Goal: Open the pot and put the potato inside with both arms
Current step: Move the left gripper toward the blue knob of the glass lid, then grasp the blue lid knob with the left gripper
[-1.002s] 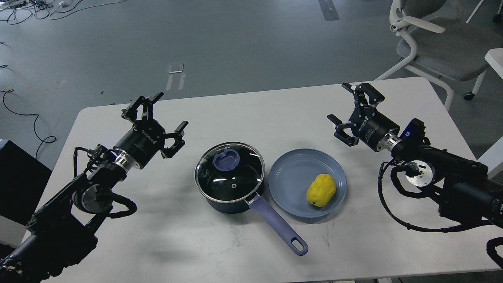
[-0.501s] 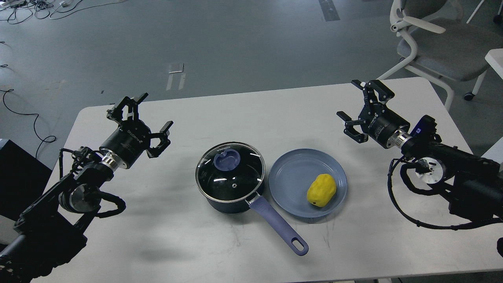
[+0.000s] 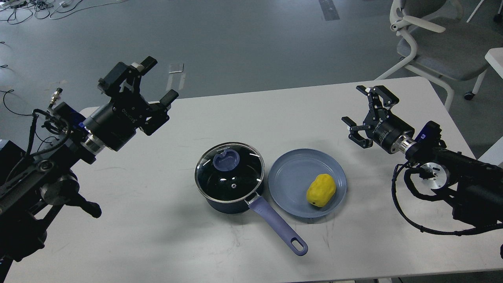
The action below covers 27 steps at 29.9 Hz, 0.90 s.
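The dark navy pot (image 3: pixel 230 179) stands at the table's middle with a glass lid (image 3: pixel 230 173) on it and a purple knob (image 3: pixel 226 158). Its lavender handle (image 3: pixel 277 226) points toward the front right. The yellow potato (image 3: pixel 321 190) lies on a blue plate (image 3: pixel 290 177) right of the pot. My left gripper (image 3: pixel 151 80) is open and empty, raised above the table's far left. My right gripper (image 3: pixel 363 114) is open and empty, over the table to the right of the plate.
The white table (image 3: pixel 251 118) ends just behind both grippers. A white and grey office chair (image 3: pixel 436 43) stands beyond the table's far right corner. Cables (image 3: pixel 23 110) lie on the grey floor at the left.
My left gripper has drawn back to the left and risen well above the table. My right gripper has drawn back to the right, away from the plate. Pot, lid and potato have not moved.
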Tool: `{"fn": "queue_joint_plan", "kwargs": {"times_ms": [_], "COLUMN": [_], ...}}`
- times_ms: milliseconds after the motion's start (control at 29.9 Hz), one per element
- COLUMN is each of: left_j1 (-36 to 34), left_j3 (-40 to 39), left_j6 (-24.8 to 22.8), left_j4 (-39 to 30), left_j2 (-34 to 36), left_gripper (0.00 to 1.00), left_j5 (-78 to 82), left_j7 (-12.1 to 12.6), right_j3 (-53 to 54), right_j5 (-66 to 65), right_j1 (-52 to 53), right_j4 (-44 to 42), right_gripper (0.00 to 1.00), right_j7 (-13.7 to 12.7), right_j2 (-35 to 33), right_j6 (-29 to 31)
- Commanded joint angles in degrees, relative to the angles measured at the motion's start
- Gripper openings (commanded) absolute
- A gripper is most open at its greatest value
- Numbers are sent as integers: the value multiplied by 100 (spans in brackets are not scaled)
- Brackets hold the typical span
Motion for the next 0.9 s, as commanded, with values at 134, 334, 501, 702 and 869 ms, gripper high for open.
{"fn": "queue_joint_plan", "kwargs": {"times_ms": [134,334,501,702,869], "left_j1": [23,75,102,119,119], "left_j3": [-58,302,557,610,610], "left_j6": [313,982,1265,1441,1432], "left_j4": [-1063,-1135,-854,-422,-300], "left_j2": [27,-17,-236,-438,-552], "left_gripper": [98,98,98,98,98], "left_j5": [4350,6856,7784,8198,8312], "left_j7": [-143,-175,-175,-175,-175], "right_j3": [7,-2,-11,-11,-11], "right_j5": [-6,-6,-15,-15,-15], "right_j1": [-3,-3,-3,6,6], "right_j4": [1,1,1,1,-8], "right_gripper": [100,100,100,100,100], "right_j7": [0,0,0,0,0], "right_j2": [-31,-40,-14,-5,-5], "right_j6": [0,0,0,0,0]}}
